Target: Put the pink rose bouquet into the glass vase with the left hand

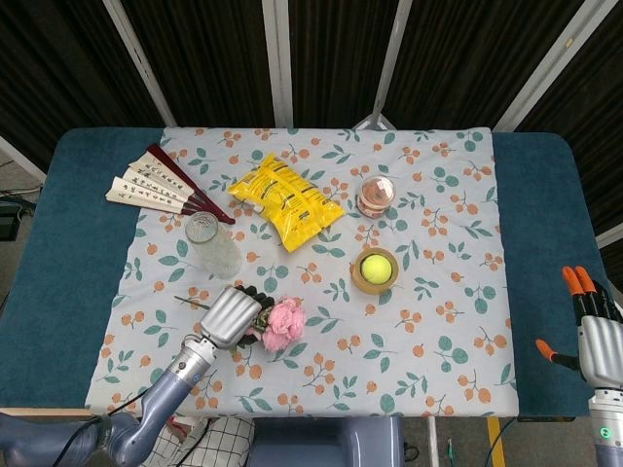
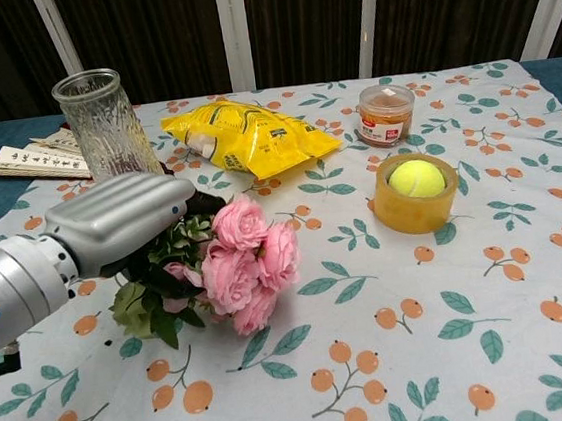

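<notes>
Near edge: the left hand (image 2: pixel 121 222) grips the pink rose bouquet (image 2: pixel 237 265) by its leafy stems, blooms pointing right, just above the floral tablecloth (image 2: pixel 455 333). The right hand (image 1: pixel 599 341) hangs off the table's right side, fingers spread and holding nothing. Behind the bouquet stands the glass vase (image 2: pixel 102 134), upright; farther back lie a yellow snack bag (image 2: pixel 248 133) and folding fans (image 1: pixel 161 185).

The left hand (image 1: pixel 232 317) holds the pink rose bouquet (image 1: pixel 282 324) near the front edge of the table (image 1: pixel 58 263). The glass vase (image 1: pixel 211 243) stands just behind it. A yellow bag (image 1: pixel 284 201) lies in the middle. A ball (image 1: pixel 375 266) sits in a tape ring (image 1: pixel 375 283). The right hand (image 1: pixel 596 336) is at the front right corner, fingers apart and holding nothing.
</notes>
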Motion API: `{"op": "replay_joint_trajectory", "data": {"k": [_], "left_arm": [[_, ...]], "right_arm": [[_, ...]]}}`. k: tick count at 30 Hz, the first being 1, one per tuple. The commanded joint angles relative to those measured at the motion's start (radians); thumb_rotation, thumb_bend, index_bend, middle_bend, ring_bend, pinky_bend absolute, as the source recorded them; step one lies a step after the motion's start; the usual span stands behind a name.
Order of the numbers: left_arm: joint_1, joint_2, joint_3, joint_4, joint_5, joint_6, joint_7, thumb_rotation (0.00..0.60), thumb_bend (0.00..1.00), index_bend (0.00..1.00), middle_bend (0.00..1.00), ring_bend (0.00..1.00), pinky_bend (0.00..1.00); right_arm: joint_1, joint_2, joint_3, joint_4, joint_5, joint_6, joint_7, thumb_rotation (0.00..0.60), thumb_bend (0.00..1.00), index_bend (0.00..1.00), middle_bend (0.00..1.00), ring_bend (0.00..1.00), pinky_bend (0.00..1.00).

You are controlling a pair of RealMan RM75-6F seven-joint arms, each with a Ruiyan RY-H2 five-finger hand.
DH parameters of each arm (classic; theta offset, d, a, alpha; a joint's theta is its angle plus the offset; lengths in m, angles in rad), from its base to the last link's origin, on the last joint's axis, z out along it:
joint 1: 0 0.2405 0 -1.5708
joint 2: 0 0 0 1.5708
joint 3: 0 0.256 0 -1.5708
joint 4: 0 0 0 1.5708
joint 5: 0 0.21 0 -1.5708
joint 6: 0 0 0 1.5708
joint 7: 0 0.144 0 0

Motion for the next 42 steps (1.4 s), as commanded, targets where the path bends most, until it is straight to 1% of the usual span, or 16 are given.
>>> {"op": "replay_joint_trajectory", "data": {"k": [1, 3, 8, 9, 10, 11, 12, 14, 17, 20, 24, 27, 29, 32, 34, 42], "left_arm": [[0.005, 0.029, -0.024, -0.043, 0.082, 0.061, -0.070, 0.600, 0.48, 0.43, 0.49, 0.41, 0.55], [0.007, 0.070, -0.045, -0.112, 0.103, 0.082, -0.105, 0.600, 0.48, 0.43, 0.49, 0.41, 0.55], [0.009, 0.169, -0.107, -0.281, 0.104, 0.105, -0.170, 0.600, 0.47, 0.45, 0.49, 0.41, 0.55], [0.009, 0.195, -0.128, -0.334, 0.093, 0.104, -0.209, 0.600, 0.47, 0.45, 0.49, 0.41, 0.55], [0.009, 0.216, -0.161, -0.387, 0.080, 0.112, -0.262, 0.600, 0.47, 0.45, 0.49, 0.41, 0.55], [0.007, 0.236, -0.179, -0.413, 0.071, 0.111, -0.282, 0.600, 0.47, 0.45, 0.49, 0.41, 0.55], [0.005, 0.270, -0.208, -0.451, 0.058, 0.111, -0.297, 0.600, 0.47, 0.45, 0.49, 0.41, 0.55], [0.001, 0.317, -0.253, -0.498, 0.032, 0.114, -0.294, 0.600, 0.47, 0.45, 0.48, 0.41, 0.55], [-0.008, 0.384, -0.321, -0.569, -0.040, 0.105, -0.303, 0.600, 0.46, 0.45, 0.48, 0.41, 0.55], [-0.021, 0.439, -0.391, -0.606, -0.102, 0.098, -0.343, 0.600, 0.46, 0.46, 0.48, 0.41, 0.54], [-0.031, 0.475, -0.456, -0.605, -0.145, 0.101, -0.418, 0.600, 0.46, 0.46, 0.48, 0.41, 0.54], [-0.032, 0.487, -0.492, -0.581, -0.169, 0.113, -0.471, 0.600, 0.46, 0.46, 0.50, 0.41, 0.54], [-0.032, 0.474, -0.505, -0.549, -0.177, 0.130, -0.517, 0.600, 0.46, 0.46, 0.50, 0.41, 0.54], [-0.025, 0.434, -0.505, -0.481, -0.191, 0.148, -0.624, 0.600, 0.46, 0.46, 0.49, 0.41, 0.54], [-0.023, 0.417, -0.498, -0.434, -0.195, 0.144, -0.673, 0.600, 0.46, 0.46, 0.49, 0.41, 0.54], [-0.037, 0.357, -0.479, -0.269, -0.236, 0.092, -0.812, 0.600, 0.45, 0.46, 0.49, 0.41, 0.54]], "right_arm": [[0.000, -0.001, 0.000, 0.000, 0.002, -0.001, -0.002, 0.600, 0.16, 0.07, 0.00, 0.01, 0.20], [0.002, -0.002, 0.001, -0.001, 0.007, -0.005, -0.007, 0.600, 0.16, 0.07, 0.00, 0.01, 0.20], [0.006, -0.004, -0.001, -0.005, 0.012, -0.015, -0.021, 0.600, 0.16, 0.07, 0.00, 0.01, 0.20], [0.007, -0.004, -0.002, -0.006, 0.013, -0.016, -0.025, 0.600, 0.16, 0.07, 0.00, 0.01, 0.20], [0.008, -0.005, -0.002, -0.008, 0.014, -0.017, -0.029, 0.600, 0.16, 0.07, 0.00, 0.01, 0.20], [0.008, -0.006, -0.003, -0.009, 0.014, -0.018, -0.032, 0.600, 0.16, 0.07, 0.00, 0.01, 0.20], [0.009, -0.007, -0.004, -0.011, 0.016, -0.020, -0.037, 0.600, 0.16, 0.07, 0.00, 0.01, 0.20], [0.010, -0.009, -0.004, -0.014, 0.019, -0.023, -0.046, 0.600, 0.16, 0.07, 0.00, 0.01, 0.20], [0.013, -0.012, -0.004, -0.016, 0.022, -0.026, -0.058, 0.600, 0.16, 0.08, 0.00, 0.01, 0.20], [0.016, -0.015, -0.006, -0.016, 0.022, -0.029, -0.067, 0.600, 0.16, 0.08, 0.00, 0.01, 0.20], [0.017, -0.018, -0.006, -0.017, 0.022, -0.029, -0.072, 0.600, 0.15, 0.08, 0.00, 0.01, 0.20], [0.018, -0.019, -0.006, -0.017, 0.023, -0.030, -0.069, 0.600, 0.16, 0.08, 0.00, 0.01, 0.20], [0.018, -0.020, -0.005, -0.015, 0.022, -0.028, -0.068, 0.600, 0.16, 0.08, 0.00, 0.01, 0.20], [0.018, -0.021, -0.006, -0.013, 0.017, -0.026, -0.062, 0.600, 0.16, 0.08, 0.00, 0.01, 0.20], [0.017, -0.021, -0.006, -0.012, 0.015, -0.023, -0.059, 0.600, 0.16, 0.08, 0.00, 0.01, 0.20], [0.015, -0.018, -0.002, -0.008, 0.019, -0.021, -0.045, 0.600, 0.16, 0.08, 0.00, 0.01, 0.20]]}}
